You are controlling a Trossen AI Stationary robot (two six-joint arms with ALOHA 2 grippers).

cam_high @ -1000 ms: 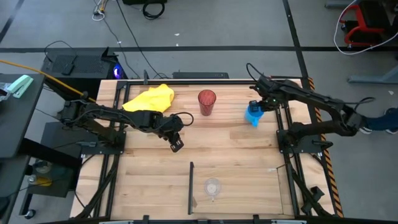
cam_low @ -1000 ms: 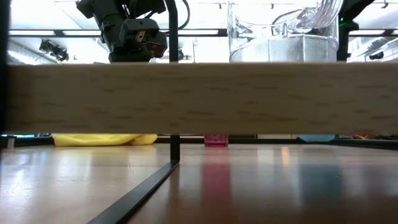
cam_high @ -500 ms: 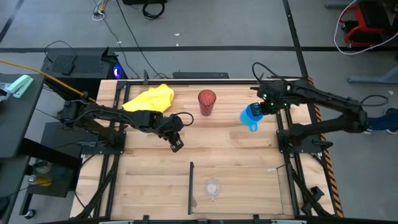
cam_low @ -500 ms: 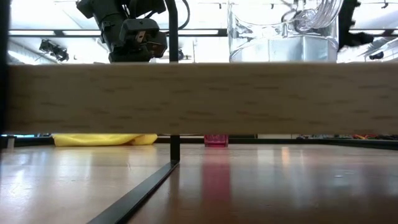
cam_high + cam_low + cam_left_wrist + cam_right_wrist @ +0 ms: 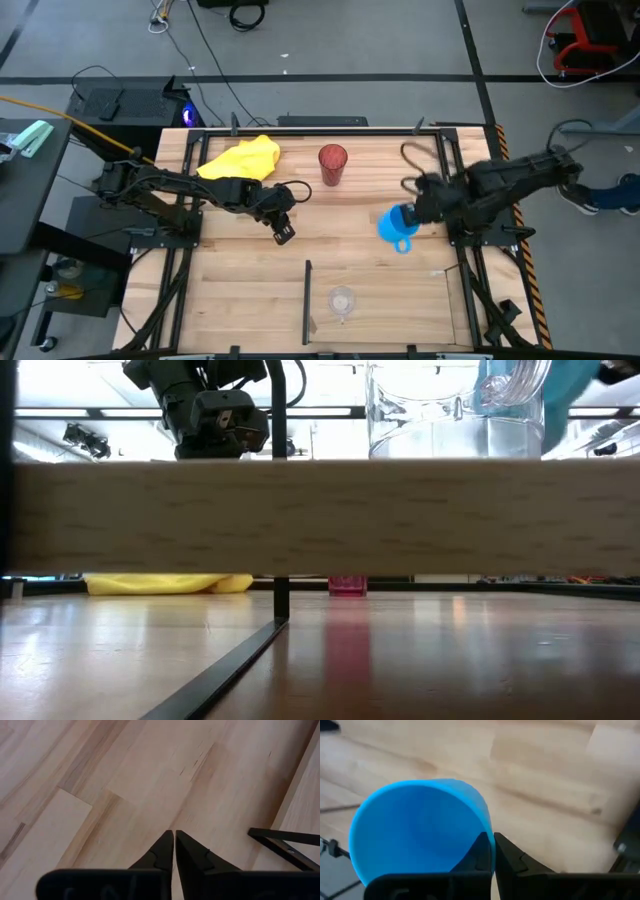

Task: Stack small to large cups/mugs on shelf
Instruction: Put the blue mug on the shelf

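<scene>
My right gripper [image 5: 413,214] is shut on the bright blue mug [image 5: 396,226], which hangs above the table right of centre; the mug takes up the lower left of the right wrist view [image 5: 420,830]. The dark-red tumbler [image 5: 332,163] stands upright on its base at the far middle. The tiny clear cup [image 5: 342,300] stands on the pale wood shelf panel [image 5: 400,300] near the front edge, right of the black divider strip [image 5: 307,298]. My left gripper [image 5: 283,232] is shut and empty over bare wood left of centre. My right gripper pinches the mug's wall at the rim [image 5: 489,836], one finger inside the mug and one outside. The mug is lifted clear of the table and tilted, its open mouth toward the wrist camera, its handle [image 5: 403,244] on the side toward the table's near edge.
A yellow cloth [image 5: 240,158] lies at the far left. Black frame rails [image 5: 462,250] run along the table's sides. In the low view a wooden plank [image 5: 320,518] crosses the picture, and the clear cup [image 5: 450,410] shows above it.
My right gripper has carried the blue mug from the far right of the table toward the near edge and a little to the left. The mug has come up off the table and has tipped over in the hold.
</scene>
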